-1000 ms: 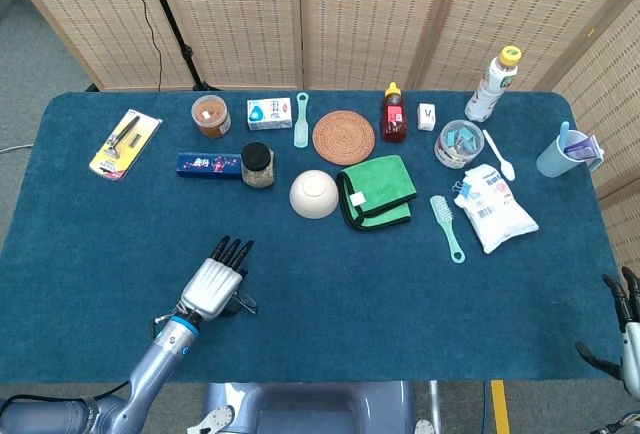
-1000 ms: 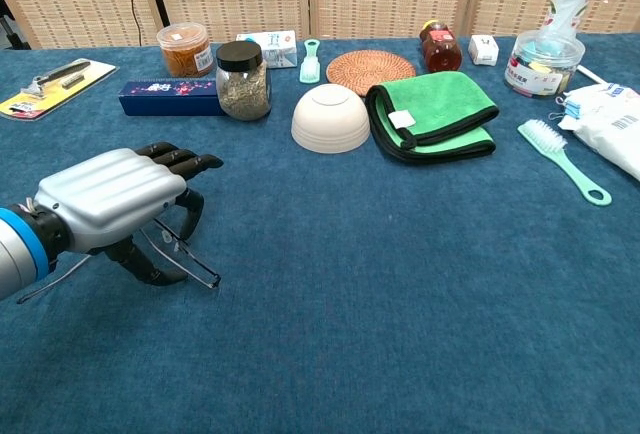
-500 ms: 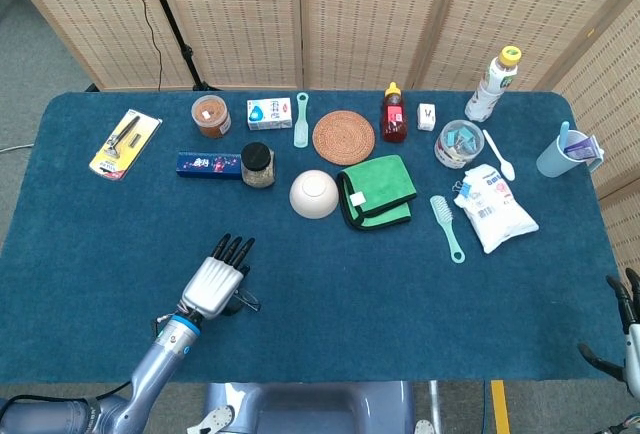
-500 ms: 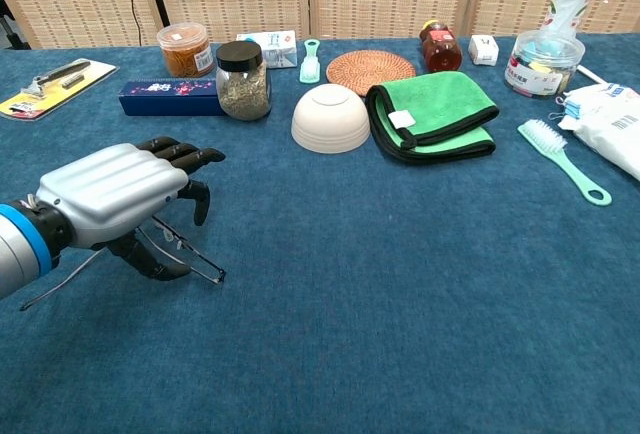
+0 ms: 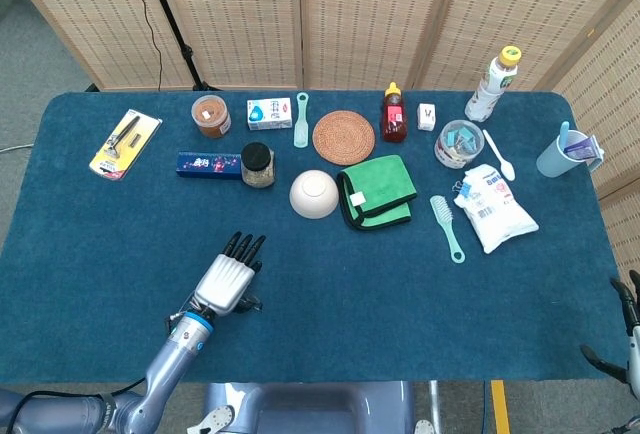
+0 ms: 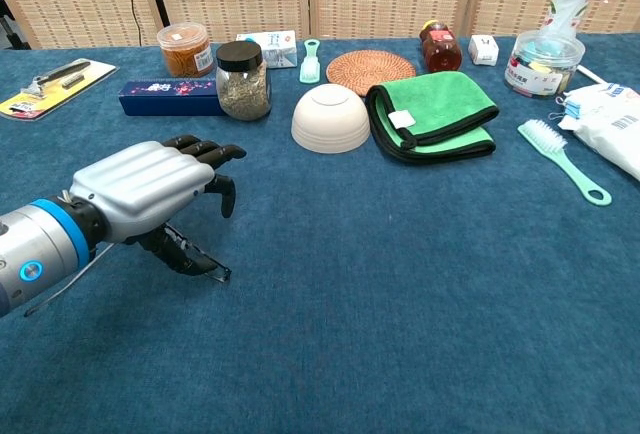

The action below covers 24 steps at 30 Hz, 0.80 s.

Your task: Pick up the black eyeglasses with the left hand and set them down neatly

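The black eyeglasses (image 6: 203, 265) sit under my left hand (image 6: 140, 190), low over the blue tablecloth near the front left. The thumb curls beneath the palm and grips the frame, while the fingers stretch forward above it. One thin temple arm trails back to the left, under the wrist. In the head view only a small part of the eyeglasses (image 5: 249, 303) shows past the left hand (image 5: 228, 279). My right hand (image 5: 630, 332) is at the table's front right corner with its fingers apart and nothing in it.
A white bowl (image 6: 331, 119) and a folded green cloth (image 6: 432, 112) lie beyond the left hand. A spice jar (image 6: 242, 80) and a blue box (image 6: 170, 96) stand at the back left. A teal brush (image 6: 563, 158) lies to the right.
My left hand has shifted a little to the right and forward, and the eyeglasses have moved along with it. The right hand has stayed almost still at the frame's edge.
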Motion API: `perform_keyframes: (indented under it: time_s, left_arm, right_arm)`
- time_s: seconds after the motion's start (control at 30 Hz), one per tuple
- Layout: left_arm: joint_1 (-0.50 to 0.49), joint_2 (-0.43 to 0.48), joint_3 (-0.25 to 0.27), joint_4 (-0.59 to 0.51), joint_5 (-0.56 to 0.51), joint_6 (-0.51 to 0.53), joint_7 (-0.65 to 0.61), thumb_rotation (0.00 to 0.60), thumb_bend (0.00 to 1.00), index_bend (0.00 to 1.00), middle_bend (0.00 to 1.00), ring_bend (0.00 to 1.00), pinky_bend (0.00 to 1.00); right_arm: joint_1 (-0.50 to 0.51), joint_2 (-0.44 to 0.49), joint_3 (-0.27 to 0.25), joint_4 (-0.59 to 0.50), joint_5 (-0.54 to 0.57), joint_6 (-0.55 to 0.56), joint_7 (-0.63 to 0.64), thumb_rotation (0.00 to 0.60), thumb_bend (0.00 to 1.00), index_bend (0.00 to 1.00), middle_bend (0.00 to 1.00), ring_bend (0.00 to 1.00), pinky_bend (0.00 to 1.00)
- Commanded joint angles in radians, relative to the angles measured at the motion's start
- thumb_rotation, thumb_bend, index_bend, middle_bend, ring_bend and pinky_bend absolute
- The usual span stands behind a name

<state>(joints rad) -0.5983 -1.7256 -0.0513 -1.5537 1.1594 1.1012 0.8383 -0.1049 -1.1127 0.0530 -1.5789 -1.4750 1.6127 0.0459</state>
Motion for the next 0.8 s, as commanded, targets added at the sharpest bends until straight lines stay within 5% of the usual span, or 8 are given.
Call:
perform_keyframes:
  time_s: [0.03,0.47,0.8]
  left_arm:
    - [-0.009,-0.016,-0.015,0.002,-0.014,0.001,0.012,0.415,0.2,0.37,0.03,0.0,0.0]
    - [-0.052,-0.092,-0.088,0.044,-0.076,0.027,0.05,0.416,0.2,0.37,0.03,0.0,0.0]
    - [-0.02,0.035,-0.007,-0.024,0.043,0.04,-0.062,0.411,0.2,0.37,0.03,0.0,0.0]
  right_arm:
    - [0.0,-0.001,0.0,0.003,0.0,-0.001,0.002,0.6,0.11,0.11,0.02,0.05,0.2]
    - [0.002,0.001,0.003,0.003,0.001,-0.005,0.002,0.6,0.11,0.11,0.02,0.05,0.2]
    - [0.003,0.0,0.004,0.0,0.001,-0.008,-0.002,0.6,0.11,0.11,0.02,0.05,0.2]
